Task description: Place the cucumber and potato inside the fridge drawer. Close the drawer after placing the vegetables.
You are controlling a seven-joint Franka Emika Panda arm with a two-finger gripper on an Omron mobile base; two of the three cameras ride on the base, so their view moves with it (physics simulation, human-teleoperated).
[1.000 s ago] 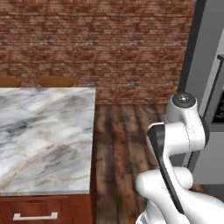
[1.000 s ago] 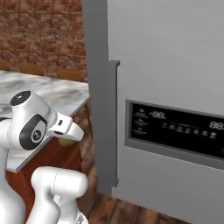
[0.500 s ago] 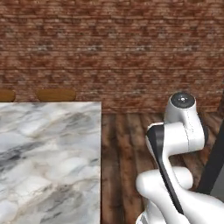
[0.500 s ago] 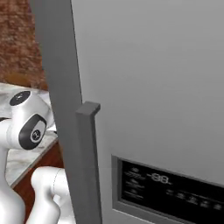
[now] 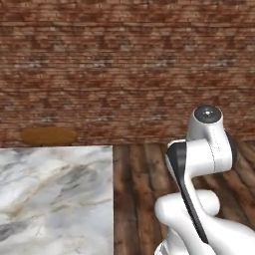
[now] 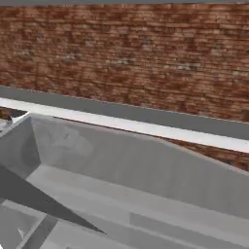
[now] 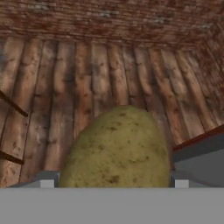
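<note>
1. Gripping the potato (image 7: pixel 117 148) right now: sitting snug between the gripper (image 7: pixel 114 180) tips in the hand view, jaws spread wide around it, so clamped on it rather than hanging loose.
2. Hovering over wooden floor (image 7: pixel 65 87) in that same view, brick wall (image 7: pixel 109 17) at the far end, grey-and-red corner of something poking in at the right. Can't tell what that is.
3. Looking at a marble counter (image 5: pixel 55 199) and the white arm (image 5: pixel 199 164) in the left base view, with a brown oval thing (image 5: pixel 48 135) lying past the counter's far edge.
4. Catching a white bin with grey walls in the right base view, probably the fridge drawer (image 6: pixel 146 165), open and looking empty where visible.
5. Guessing roughly halfway at best: potato picked but not dropped in, cucumber's whereabouts unknown, drawer not closed yet.
</note>
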